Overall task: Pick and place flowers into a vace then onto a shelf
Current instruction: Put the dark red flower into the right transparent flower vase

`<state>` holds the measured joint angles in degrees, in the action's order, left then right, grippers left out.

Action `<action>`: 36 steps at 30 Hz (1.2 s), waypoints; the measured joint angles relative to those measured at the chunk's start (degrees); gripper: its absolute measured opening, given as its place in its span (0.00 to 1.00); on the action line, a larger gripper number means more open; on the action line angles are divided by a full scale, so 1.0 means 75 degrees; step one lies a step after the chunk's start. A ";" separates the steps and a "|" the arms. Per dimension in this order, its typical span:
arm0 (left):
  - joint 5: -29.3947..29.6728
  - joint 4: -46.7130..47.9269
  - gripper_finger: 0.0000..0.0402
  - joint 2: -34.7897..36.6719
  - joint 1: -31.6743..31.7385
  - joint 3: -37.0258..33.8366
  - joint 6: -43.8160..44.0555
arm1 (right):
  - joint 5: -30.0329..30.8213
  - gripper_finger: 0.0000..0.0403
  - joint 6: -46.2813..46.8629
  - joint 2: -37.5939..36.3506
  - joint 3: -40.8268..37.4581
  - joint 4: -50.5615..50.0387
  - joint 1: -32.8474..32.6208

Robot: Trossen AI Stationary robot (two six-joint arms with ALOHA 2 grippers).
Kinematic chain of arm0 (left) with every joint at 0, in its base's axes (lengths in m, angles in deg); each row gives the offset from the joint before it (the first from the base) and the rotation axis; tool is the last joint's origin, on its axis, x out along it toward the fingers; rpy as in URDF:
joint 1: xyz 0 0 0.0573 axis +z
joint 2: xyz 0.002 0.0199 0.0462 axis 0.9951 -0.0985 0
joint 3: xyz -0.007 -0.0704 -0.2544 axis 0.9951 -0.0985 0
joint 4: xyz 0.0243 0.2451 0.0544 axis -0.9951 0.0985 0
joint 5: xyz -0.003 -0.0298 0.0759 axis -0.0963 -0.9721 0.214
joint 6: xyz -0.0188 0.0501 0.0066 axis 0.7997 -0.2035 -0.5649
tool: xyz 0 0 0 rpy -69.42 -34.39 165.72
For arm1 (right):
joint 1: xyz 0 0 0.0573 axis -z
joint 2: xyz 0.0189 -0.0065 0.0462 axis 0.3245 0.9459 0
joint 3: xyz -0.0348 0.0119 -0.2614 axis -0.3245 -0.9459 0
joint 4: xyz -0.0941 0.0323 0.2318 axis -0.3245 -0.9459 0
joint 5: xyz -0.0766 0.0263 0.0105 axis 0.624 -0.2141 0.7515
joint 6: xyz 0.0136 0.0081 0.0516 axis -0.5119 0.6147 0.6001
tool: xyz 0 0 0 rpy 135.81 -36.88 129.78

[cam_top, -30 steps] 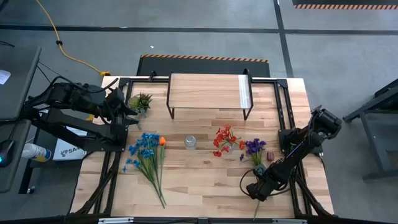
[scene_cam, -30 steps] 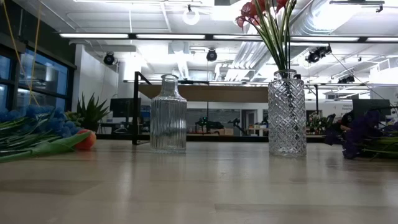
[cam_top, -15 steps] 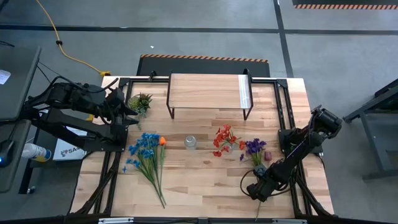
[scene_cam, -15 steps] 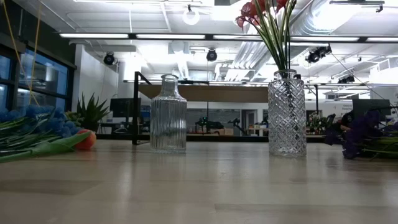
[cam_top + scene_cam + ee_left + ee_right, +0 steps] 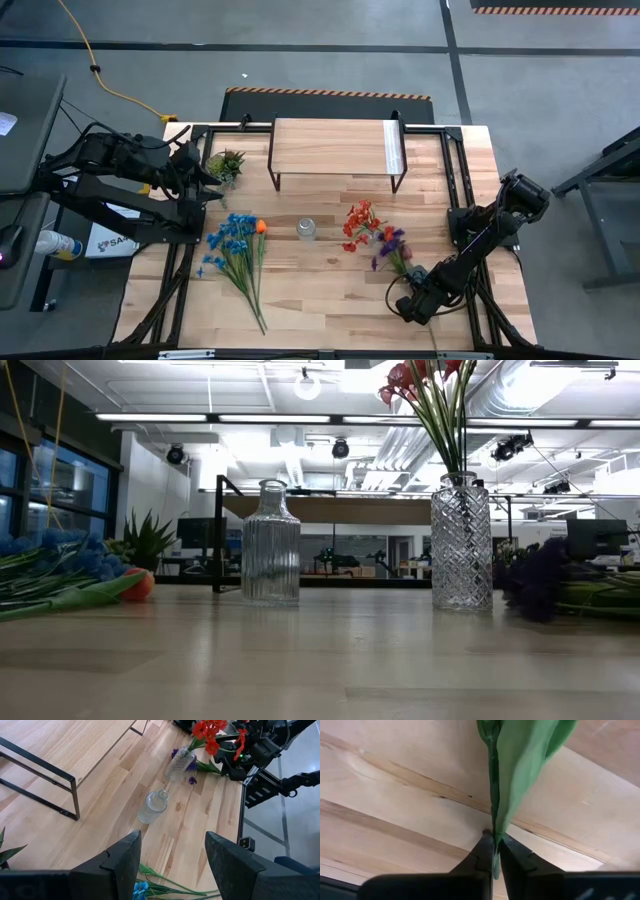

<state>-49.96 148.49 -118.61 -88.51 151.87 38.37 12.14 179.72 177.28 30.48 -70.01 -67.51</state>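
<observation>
Right end effector (image 5: 493, 851): sitting low over the counter's (image 5: 330, 290) near right corner, fingers clenched on the green stem of the purple flowers (image 5: 388, 243), which are trailing from it toward the counter's middle with the blooms lying flat on the wood.

Just beyond those blooms: the cut-glass vase (image 5: 461, 542) is standing upright, holding the red flowers (image 5: 359, 224).

Farther from the right end effector, near the counter's centre: a clear ribbed bottle (image 5: 270, 544) is standing upright with nothing in it.

Farther still, toward the left arm's side: the blue flowers (image 5: 230, 240) with one orange bloom are lying flat, stems pointing to the near edge.

Across the counter at the far edge: the shelf (image 5: 336, 148) is standing bare on black legs.

Left end effector (image 5: 172, 860): hovering released, fingers apart, at the far left by a small potted plant (image 5: 227, 163).
</observation>
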 joint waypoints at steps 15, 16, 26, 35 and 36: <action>0.0000 0.0000 0.63 0.0000 0.0000 0.0000 0.0006 | -0.0210 0.07 0.0041 -0.0006 0.0000 0.0011 0.0000; 0.0000 0.0000 0.63 0.0000 0.0003 0.0000 0.0006 | -0.0208 0.07 0.0041 -0.0006 0.0000 0.0013 0.0000; 0.0000 -0.0003 0.63 0.0000 0.0000 0.0000 0.0009 | -0.0266 0.13 0.0000 -0.0006 0.0000 0.0008 -0.0015; 0.0002 -0.0003 0.63 0.0001 0.0003 0.0000 0.0014 | -0.0497 0.26 0.0017 -0.0007 0.0181 -0.0235 -0.0185; 0.0000 -0.0004 0.63 0.0002 0.0000 0.0000 0.0026 | -0.0501 0.26 0.0018 -0.0009 0.0258 -0.0399 -0.0203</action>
<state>-49.96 148.46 -118.59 -88.51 151.87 38.57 8.38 179.86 177.22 32.41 -73.00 -69.04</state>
